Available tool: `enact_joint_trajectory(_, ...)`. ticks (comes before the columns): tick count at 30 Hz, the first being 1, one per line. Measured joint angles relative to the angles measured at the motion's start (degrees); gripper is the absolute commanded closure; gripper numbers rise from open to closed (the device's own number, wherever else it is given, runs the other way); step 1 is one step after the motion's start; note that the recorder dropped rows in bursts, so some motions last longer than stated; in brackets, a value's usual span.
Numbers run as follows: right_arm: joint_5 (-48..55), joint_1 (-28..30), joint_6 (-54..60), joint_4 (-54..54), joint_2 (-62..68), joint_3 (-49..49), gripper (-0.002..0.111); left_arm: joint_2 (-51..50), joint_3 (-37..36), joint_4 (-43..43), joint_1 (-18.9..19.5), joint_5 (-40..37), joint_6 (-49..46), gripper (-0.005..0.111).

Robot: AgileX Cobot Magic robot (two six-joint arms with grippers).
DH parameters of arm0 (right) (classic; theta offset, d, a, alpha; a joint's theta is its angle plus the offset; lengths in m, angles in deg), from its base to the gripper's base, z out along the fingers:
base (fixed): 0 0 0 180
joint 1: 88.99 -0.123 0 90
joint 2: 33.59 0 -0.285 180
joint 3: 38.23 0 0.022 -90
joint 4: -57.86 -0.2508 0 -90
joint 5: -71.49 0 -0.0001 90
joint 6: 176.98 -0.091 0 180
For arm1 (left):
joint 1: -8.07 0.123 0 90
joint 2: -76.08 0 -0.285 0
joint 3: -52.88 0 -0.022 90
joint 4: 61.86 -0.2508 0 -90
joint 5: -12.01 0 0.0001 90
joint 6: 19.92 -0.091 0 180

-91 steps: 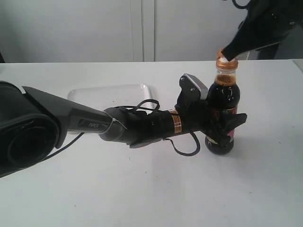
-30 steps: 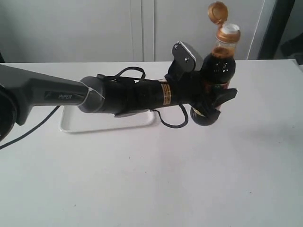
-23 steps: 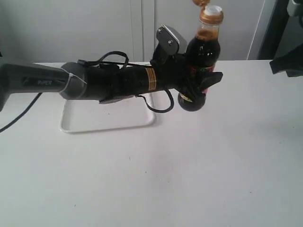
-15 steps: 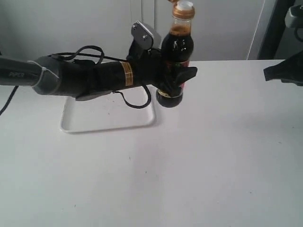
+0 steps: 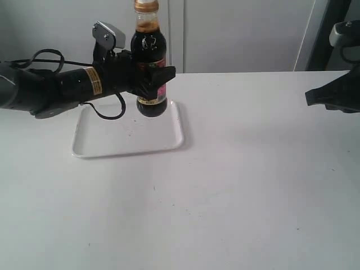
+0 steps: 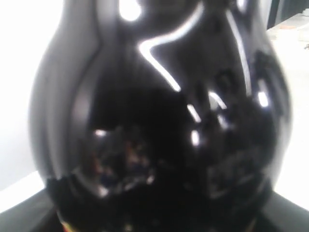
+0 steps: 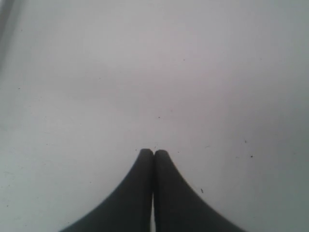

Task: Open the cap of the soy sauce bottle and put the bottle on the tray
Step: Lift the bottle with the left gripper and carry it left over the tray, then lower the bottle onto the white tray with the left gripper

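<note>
White tray now lies under the lifted soy sauce bottle

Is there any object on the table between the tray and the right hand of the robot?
No. In the exterior view, only bare white table lies between the tray and the right hand. The soy sauce bottle hangs above the tray, in the left hand.

1. Bottle: label pink and yellow, print too small to read.
2. Left arm: gold band bears dark marks, illegible.
3. No other text seen.
</note>
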Motion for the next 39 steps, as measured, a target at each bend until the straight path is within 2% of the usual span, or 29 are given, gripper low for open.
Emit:
enact_joint_trajectory(4,0.00,0.00,0.20,0.00,0.00,0.00,0.108,0.00,0.00,-1.88,4.43,0.00,0.14,0.107)
enact_joint_trajectory(8,0.00,0.00,0.35,0.00,0.00,0.00,0.108,0.00,0.00,-4.72,6.50,-0.12,1.02,0.107)
enact_joint_trajectory(15,0.00,0.00,0.47,-0.18,0.00,0.00,0.108,0.00,-0.39,-9.27,6.68,1.50,0.03,0.107)
enact_joint_trajectory(21,0.11,0.00,0.47,-0.27,0.00,0.00,0.108,-1.98,-1.68,-8.28,8.07,4.75,-1.71,0.107)
enact_joint_trajectory(28,0.11,0.00,0.58,-0.40,0.00,0.00,0.108,-5.88,-2.17,-6.97,10.91,3.35,-3.01,0.107)
enact_joint_trajectory(39,0.11,0.00,0.85,-0.40,0.00,0.00,0.108,-6.95,-2.17,-6.75,10.71,3.65,-4.09,0.107)
